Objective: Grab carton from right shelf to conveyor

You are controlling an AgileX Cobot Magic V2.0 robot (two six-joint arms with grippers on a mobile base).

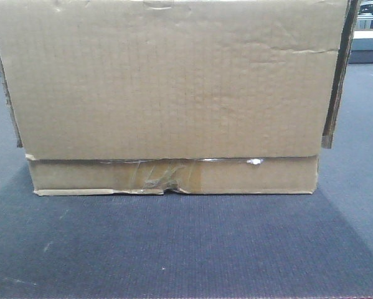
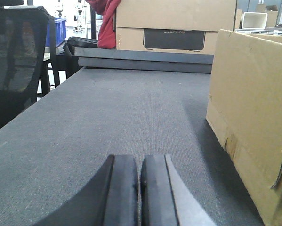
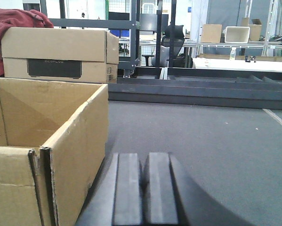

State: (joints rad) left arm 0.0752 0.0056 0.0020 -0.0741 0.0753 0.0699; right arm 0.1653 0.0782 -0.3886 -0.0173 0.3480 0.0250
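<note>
The brown carton fills the front view and rests on the dark ribbed conveyor, with wrinkled tape along its lower strip. In the left wrist view the carton's side wall stands to the right of my left gripper, which is shut and empty, apart from the box. In the right wrist view the open-topped carton stands just left of my right gripper, also shut with nothing held. The conveyor stretches ahead of both grippers. The right shelf is out of view.
A second cardboard box with a red cloth sits beyond the belt's far end, by a dark metal frame. A black mesh chair stands left of the belt. Tables and bins are far behind.
</note>
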